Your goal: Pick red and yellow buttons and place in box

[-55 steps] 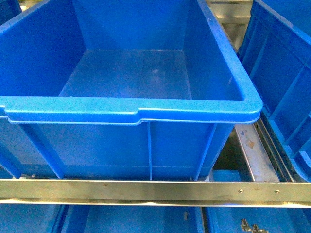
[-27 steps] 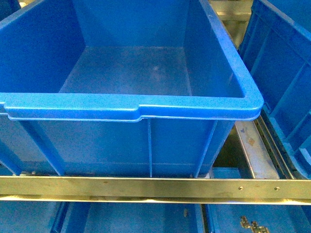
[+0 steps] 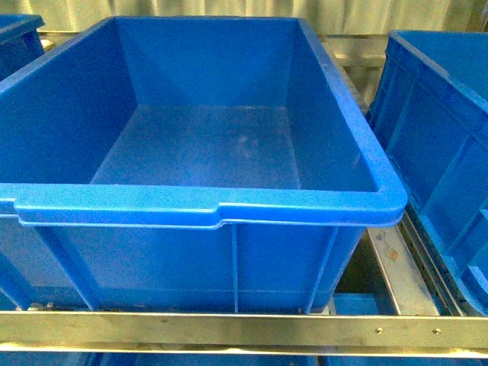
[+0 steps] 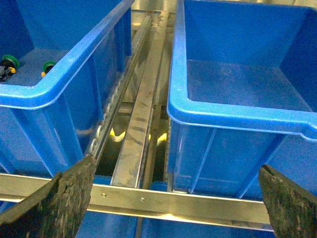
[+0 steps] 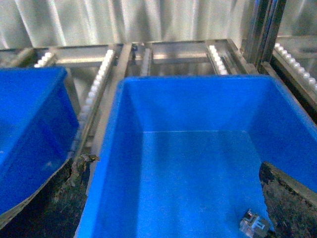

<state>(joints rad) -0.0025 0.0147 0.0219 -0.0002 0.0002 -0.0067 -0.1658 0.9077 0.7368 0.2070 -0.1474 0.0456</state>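
Note:
A large empty blue box [image 3: 206, 206] fills the front view; neither arm shows there. No red or yellow button is in clear view. My left gripper [image 4: 173, 208] is open and empty, above the metal rail [image 4: 148, 201] between two blue bins. The bin to one side [image 4: 59, 82] holds green-capped switches [image 4: 9, 62]. Small yellow shapes [image 4: 116, 133] show in the gap under the rails; I cannot tell what they are. My right gripper [image 5: 173, 208] is open and empty over another blue bin [image 5: 198, 104], whose floor holds one small grey blocky part [image 5: 253, 223].
A second blue bin [image 3: 438, 130] stands to the right of the box, and a corner of a third [image 3: 15, 38] at far left. A steel cross rail [image 3: 244, 328] runs along the front. Roller tracks [image 5: 96, 82] lie between bins. A corrugated wall [image 5: 124, 20] stands behind.
The front view has shifted upward: the box now sits lower in frame with its far wall showing, and the lower shelf under the rail has dropped out of view.

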